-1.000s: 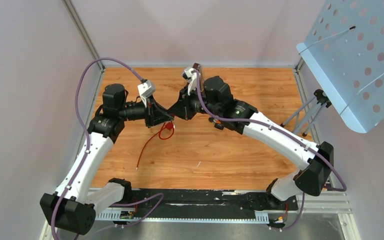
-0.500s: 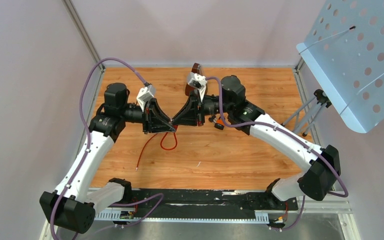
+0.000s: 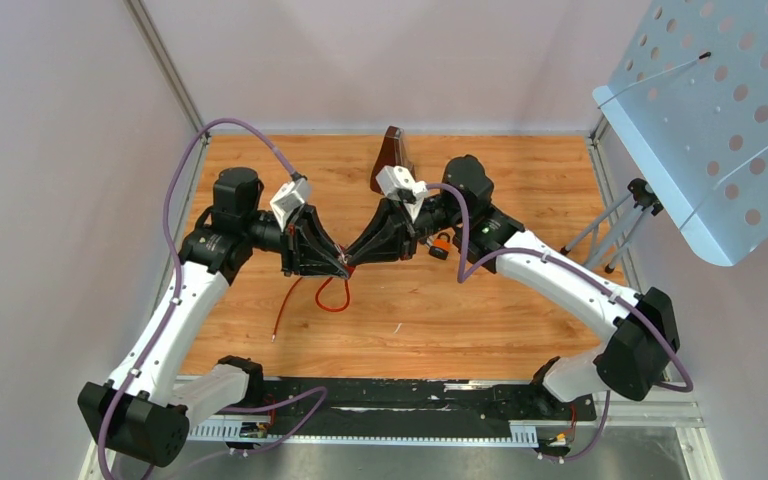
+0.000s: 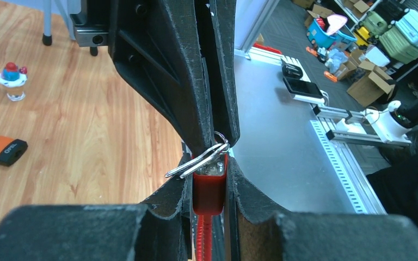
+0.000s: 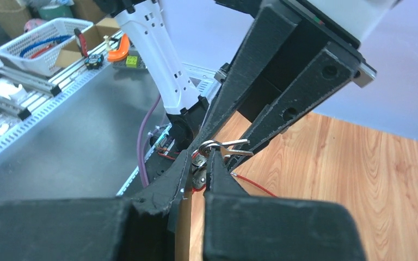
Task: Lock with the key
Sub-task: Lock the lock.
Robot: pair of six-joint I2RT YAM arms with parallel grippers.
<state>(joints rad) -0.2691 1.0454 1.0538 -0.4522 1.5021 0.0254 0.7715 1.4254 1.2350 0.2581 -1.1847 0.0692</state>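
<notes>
**Key and cable lock meet tip to tip above the counter**

The left pincer [image 4: 209, 178] is clamped on the body of the red cable lock [image 4: 209, 197]. It holds the lock in mid-air, and the red cable [image 3: 332, 294] trails down to the wooden counter [image 3: 480, 320]. The right pincer [image 5: 200, 160] faces it nose to nose and is closed on a small bunch of keys [image 4: 196, 164] right at the lock's exposed end. A spare key splays off to one side.

The lock's long axis runs straight out between the left fingers toward the right pincer. The coming move probably depends on the gripped key's blade lying along that same line, so that the right wrist can twist about it. Whether the blade is already seated in the keyway cannot be told — the fingers hide it.
</notes>
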